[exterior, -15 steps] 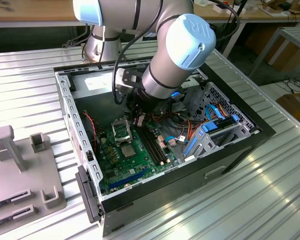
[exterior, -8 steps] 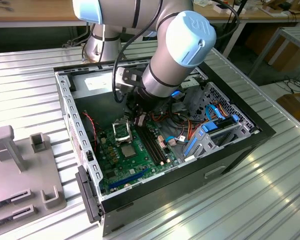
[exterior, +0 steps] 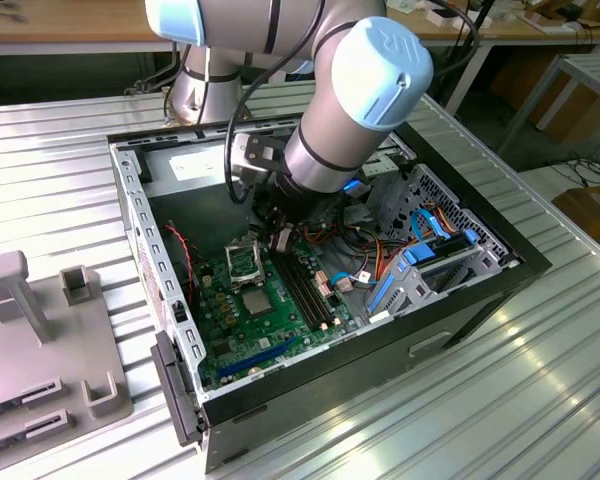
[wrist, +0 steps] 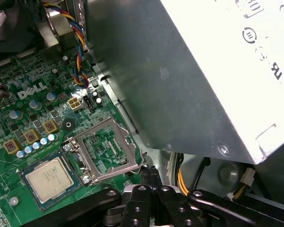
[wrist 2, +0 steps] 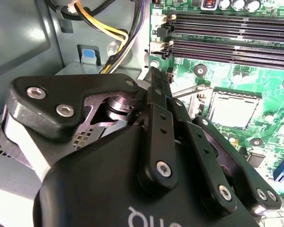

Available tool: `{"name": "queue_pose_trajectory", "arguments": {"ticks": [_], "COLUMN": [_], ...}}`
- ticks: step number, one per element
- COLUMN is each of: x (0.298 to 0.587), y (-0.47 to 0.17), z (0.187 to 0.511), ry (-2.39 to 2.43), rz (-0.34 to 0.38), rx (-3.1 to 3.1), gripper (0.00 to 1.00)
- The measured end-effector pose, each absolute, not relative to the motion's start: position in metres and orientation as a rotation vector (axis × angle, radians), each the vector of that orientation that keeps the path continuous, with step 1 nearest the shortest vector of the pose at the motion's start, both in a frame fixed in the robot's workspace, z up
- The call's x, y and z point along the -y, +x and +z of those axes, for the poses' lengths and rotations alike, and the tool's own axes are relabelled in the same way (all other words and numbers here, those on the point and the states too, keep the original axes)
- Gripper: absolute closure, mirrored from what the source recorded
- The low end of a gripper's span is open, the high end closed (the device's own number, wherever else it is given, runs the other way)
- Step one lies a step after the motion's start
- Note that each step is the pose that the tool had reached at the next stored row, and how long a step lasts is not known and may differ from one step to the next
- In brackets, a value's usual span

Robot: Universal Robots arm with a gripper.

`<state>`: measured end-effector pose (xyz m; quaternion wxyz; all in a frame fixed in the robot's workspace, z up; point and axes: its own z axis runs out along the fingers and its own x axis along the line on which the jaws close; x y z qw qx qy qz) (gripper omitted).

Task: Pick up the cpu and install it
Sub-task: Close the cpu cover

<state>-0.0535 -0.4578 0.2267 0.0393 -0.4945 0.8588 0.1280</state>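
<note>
- The open black computer case [exterior: 480,290] sits on a ribbed metal table [exterior: 540,400].
- The black gripper [wrist: 149,176], fingers pressed together and grasping nothing, hovers beside the raised metal socket frame [wrist: 106,149].
- The small silver-grey square cpu [wrist: 48,178] lies in its socket.

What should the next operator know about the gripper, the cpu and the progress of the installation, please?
Gripper: shut, nothing in it, hanging inside the computer case close over the socket.
Cpu: lying flat in its socket, the metal frame raised open beside it.
Done: arm brought into the case.
Left: close the metal frame over the cpu and lock it down.
</note>
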Motion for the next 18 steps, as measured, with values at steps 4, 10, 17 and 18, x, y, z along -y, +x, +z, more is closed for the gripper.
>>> {"name": "queue_pose_trajectory", "arguments": {"ticks": [4, 10, 17, 18], "x": [0.4579, 0.4578, 0.4578, 0.4578], "y": [-0.0535, -0.0538, -0.0542, -0.0543], "z": [0.2284, 0.2306, 0.2349, 0.2352], "ry": [-1.518, -1.518, -1.52, -1.52], "rz": [0.385, 0.382, 0.375, 0.374], "rx": [-2.636, -2.637, -2.641, -2.641], "gripper": [0.89, 0.89, 0.89, 0.89]}}
